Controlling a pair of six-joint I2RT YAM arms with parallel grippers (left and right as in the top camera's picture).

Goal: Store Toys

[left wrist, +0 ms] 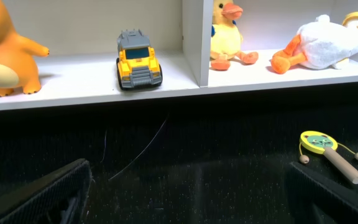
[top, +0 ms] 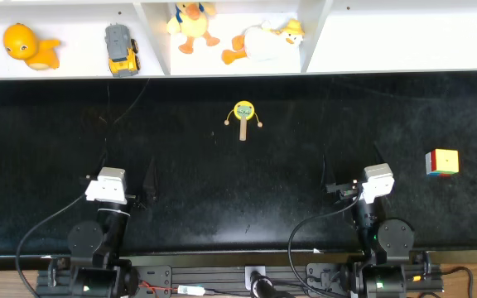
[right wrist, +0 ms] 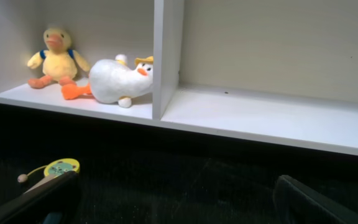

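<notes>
Left hand (left wrist: 191, 200) and right hand (right wrist: 174, 200) gape wide, empty, above the tabletop (top: 230, 194); rattle (top: 243, 113) and cube (top: 441, 162) lie there, well apart.

**Toys: four shelved, two out**

We find an orange dinosaur (top: 30, 45) and yellow truck (top: 122, 50) upright in the shelf's (top: 387, 50) left compartment. A seated yellow plush duck (top: 192, 25) and toppled white plush duck (top: 263, 43) occupy the middle. A rattle drum (top: 243, 117) and colour cube (top: 441, 162) lie well apart on the worktop (top: 305, 165).

Plush duck (top: 193, 23), rattle (top: 243, 118) w/ wood hdl
</notes>
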